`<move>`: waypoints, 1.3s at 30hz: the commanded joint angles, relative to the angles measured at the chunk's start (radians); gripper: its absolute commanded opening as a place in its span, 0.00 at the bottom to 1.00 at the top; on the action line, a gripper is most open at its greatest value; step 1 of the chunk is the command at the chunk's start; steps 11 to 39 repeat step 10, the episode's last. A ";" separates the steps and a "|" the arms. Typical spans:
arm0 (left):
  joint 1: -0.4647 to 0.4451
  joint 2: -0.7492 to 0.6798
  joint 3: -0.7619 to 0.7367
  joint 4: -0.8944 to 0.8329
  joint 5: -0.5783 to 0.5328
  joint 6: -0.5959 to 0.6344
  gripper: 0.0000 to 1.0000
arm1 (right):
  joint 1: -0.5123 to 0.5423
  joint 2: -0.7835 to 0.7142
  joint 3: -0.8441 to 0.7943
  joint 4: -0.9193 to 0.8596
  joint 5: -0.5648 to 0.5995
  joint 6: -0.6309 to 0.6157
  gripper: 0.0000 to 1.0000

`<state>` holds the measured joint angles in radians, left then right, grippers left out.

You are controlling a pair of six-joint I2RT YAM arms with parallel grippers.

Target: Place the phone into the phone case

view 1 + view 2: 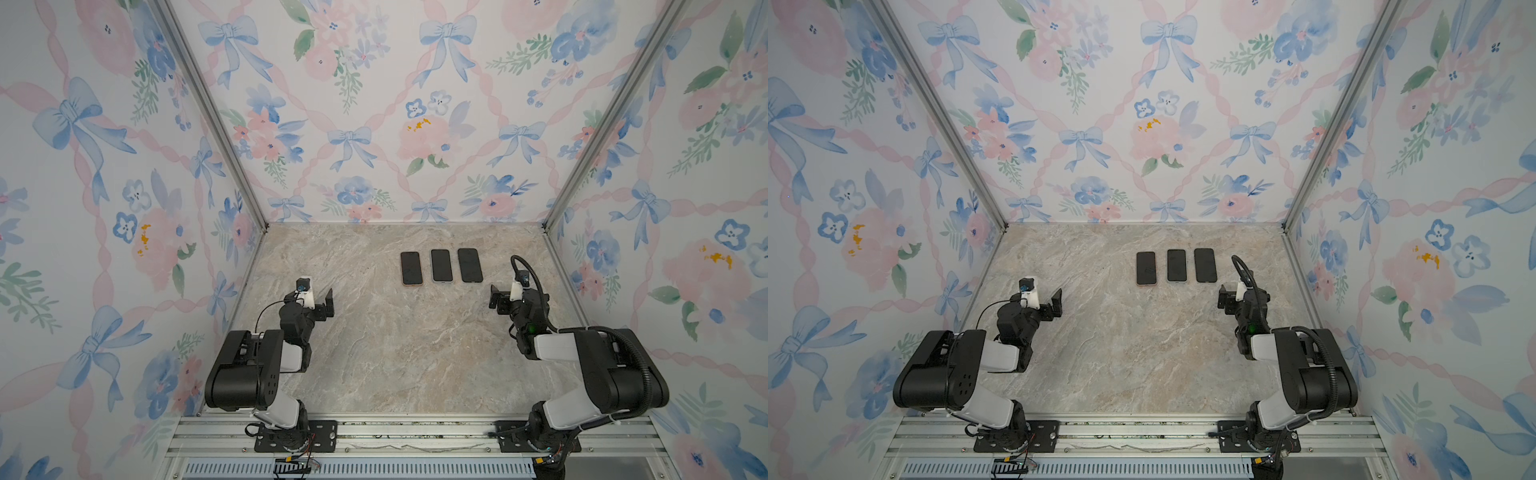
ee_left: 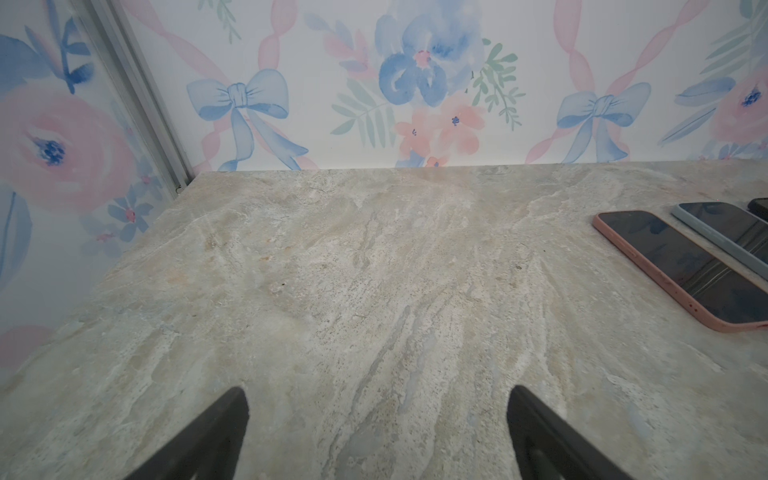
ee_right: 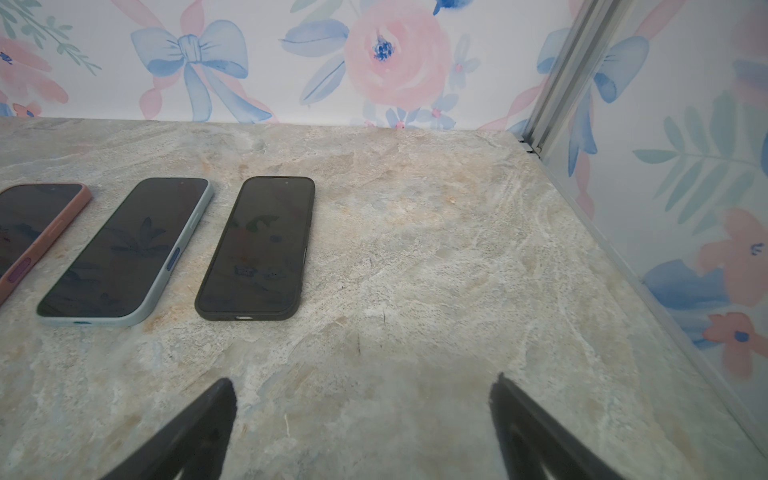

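Starting on the left, we find the left gripper (image 1: 328, 304) hovering low over the marble tabletop (image 1: 374, 357), jaws spread wide and nothing between them. Its wrist view confirms it: two dark fingertips (image 2: 235, 405) with only bare stone in the gap.

Moving right, we reach the row of three handsets lying flat, screens up, side by side near the back wall. First is the pink-cased phone (image 1: 411, 268), the nearest to the left gripper but well apart from it, ahead and off to its right. Just beside it is the pale-blue-cased phone (image 1: 441, 265), then the black-cased phone (image 1: 470, 265). In the right wrist view we can see a rim hugging each of the last two (image 3: 124, 249) (image 3: 257, 245), so all three look dressed already. We spot no loose case anywhere.

On the far right, the right gripper (image 1: 497, 297) is also spread open and empty, with the black-cased phone near it, ahead and to its left.

Our read: no step is in hand. Either the job is done or it hasn't been set up. Any next move calls for a bare phone and an empty case, and we see neither.
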<state>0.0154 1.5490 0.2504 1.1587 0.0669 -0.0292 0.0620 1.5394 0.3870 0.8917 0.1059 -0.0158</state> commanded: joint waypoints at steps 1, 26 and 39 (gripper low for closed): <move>-0.001 0.013 -0.001 0.025 -0.014 0.000 0.98 | 0.009 0.008 0.031 -0.036 0.017 -0.006 0.97; -0.001 0.008 -0.003 0.025 -0.043 -0.013 0.98 | 0.002 0.007 0.026 -0.028 0.005 -0.002 0.97; -0.001 0.008 -0.003 0.025 -0.043 -0.013 0.98 | 0.002 0.007 0.026 -0.028 0.005 -0.002 0.97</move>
